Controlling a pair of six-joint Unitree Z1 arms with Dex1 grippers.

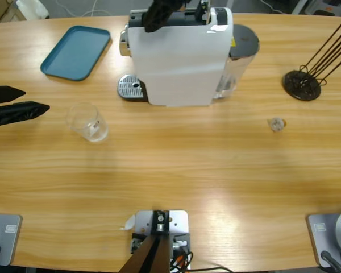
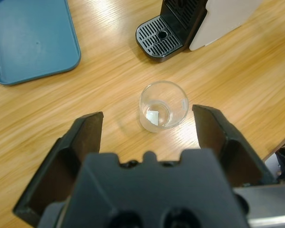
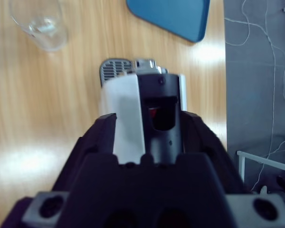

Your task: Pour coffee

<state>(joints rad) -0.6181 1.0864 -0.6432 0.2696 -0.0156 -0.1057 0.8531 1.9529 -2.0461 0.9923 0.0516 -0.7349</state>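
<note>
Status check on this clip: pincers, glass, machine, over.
Left pincer open, just short of the glass. Right pincer over the coffee machine top. Glass apart from drip tray, path clear.

Bright, even overhead light. Broad soft glare patches on wooden table [image 1: 227,187] in high view, more sheen beside glass [image 2: 163,105] in left wrist view. Shadows faint, short. White machine [image 1: 179,57] nearly washed out on top. Left gripper [image 2: 149,142] body close to lens, soft. Right gripper [image 3: 149,142] blurred, dark; machine top there slightly out of focus.
</note>
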